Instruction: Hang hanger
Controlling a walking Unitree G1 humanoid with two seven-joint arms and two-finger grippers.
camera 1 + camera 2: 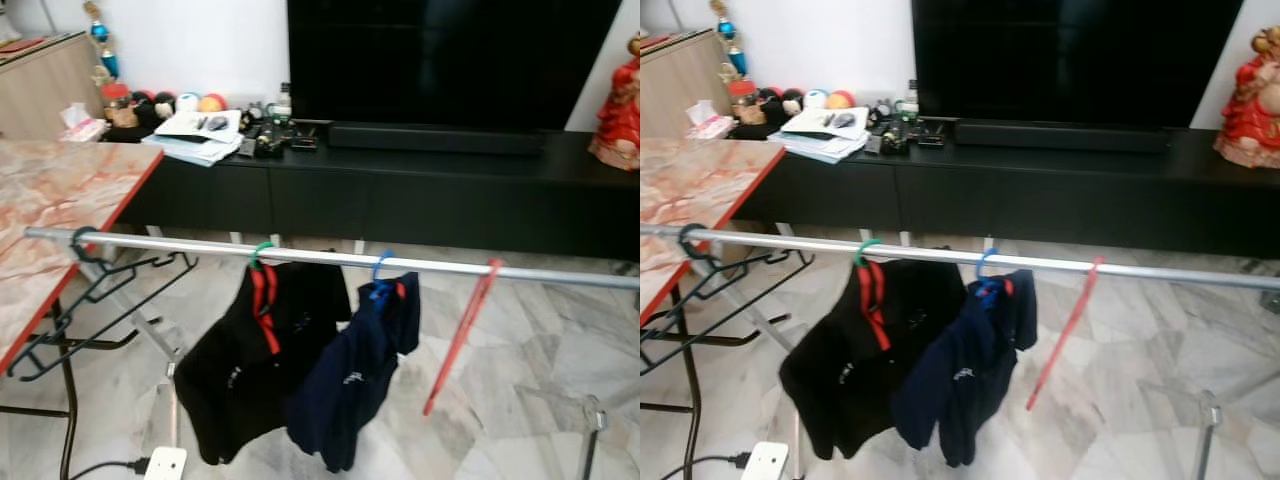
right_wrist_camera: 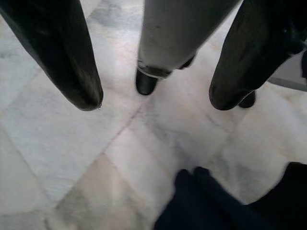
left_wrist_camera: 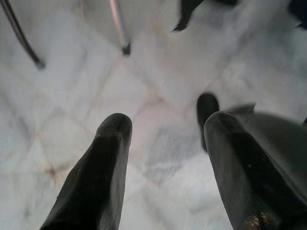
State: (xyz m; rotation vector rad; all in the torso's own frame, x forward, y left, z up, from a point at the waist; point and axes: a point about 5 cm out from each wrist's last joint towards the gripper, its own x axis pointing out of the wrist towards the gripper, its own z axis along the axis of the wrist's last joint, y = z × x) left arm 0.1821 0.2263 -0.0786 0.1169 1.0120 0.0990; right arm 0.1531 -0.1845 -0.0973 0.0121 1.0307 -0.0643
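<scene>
Up ahead, from the head views, the red hanger (image 1: 459,337) hangs slanted from the rail (image 1: 330,256), right of two clothed hangers; black hangers (image 1: 95,300) sit at its left end. Left gripper (image 3: 165,132) points floorward, fingers apart, empty. Right gripper (image 2: 153,98) likewise, fingers spread, holding nothing.

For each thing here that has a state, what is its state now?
Red hanger: hooked on rail, empty, tilted.
Black shirt: hanging on green hanger.
Navy shirt: hanging on blue hanger.
Black hangers: empty, on rail.
Left hand: open, empty.
Right hand: open, empty.
</scene>
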